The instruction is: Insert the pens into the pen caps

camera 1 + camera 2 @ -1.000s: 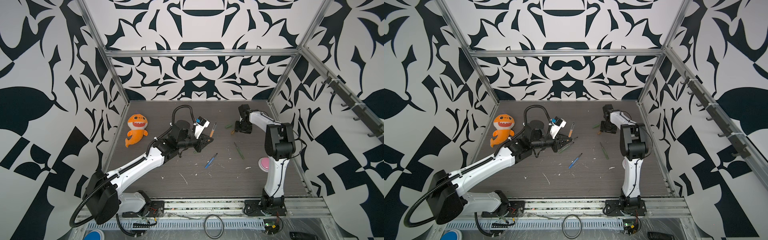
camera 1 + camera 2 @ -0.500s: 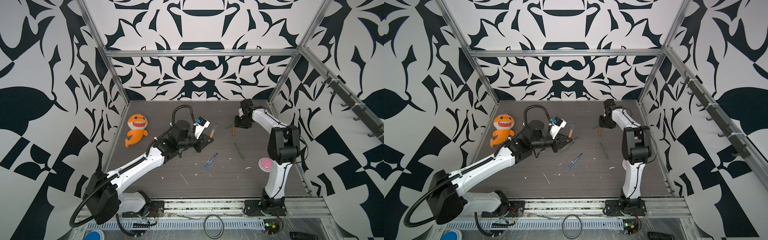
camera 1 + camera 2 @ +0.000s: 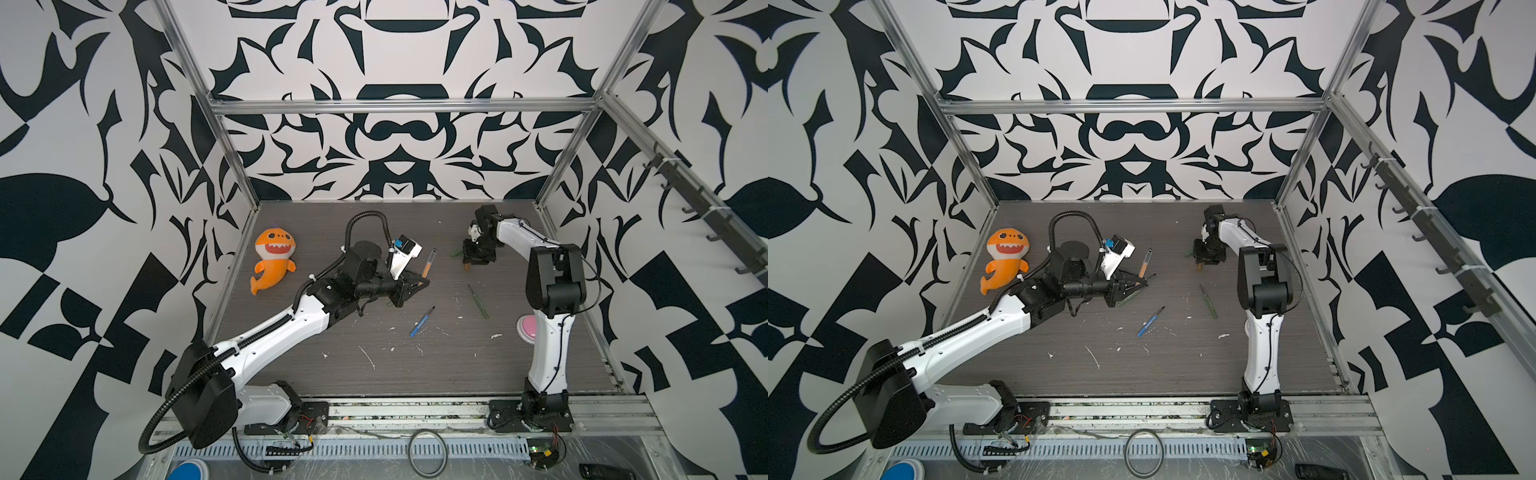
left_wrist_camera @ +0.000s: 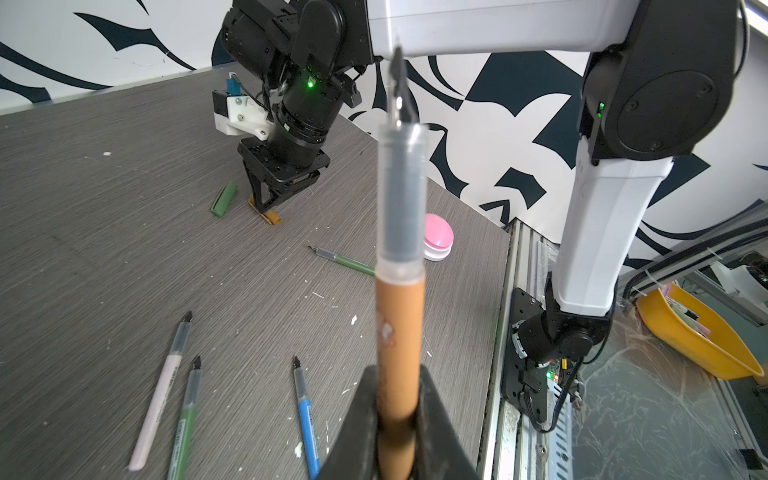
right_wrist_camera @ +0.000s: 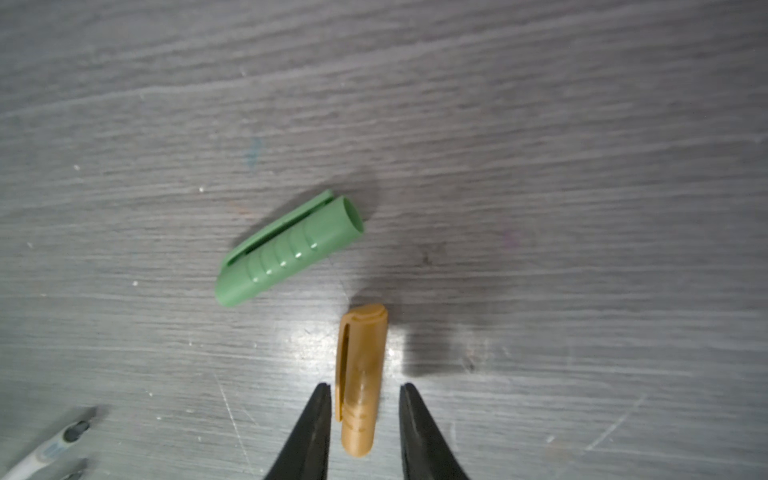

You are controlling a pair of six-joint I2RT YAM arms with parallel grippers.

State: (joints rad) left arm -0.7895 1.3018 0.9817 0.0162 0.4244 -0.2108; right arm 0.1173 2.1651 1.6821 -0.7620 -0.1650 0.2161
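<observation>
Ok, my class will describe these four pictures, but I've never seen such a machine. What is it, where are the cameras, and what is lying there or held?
Two robot arms stand at a table, each ending in a two-fingered gripper. Two pictures look down from overhead, nearly alike; the other two come from cameras on the arms' wrists. The left gripper is shut on an orange-brown pen, uncapped. The right gripper is low over the table, jaws open either side of an orange cap, not yet clamped; a green cap lies beside it. Loose on the table: a blue pen, a green pen, a second green pen and a pink pen. An orange toy shark and a pink round object are there too.
</observation>
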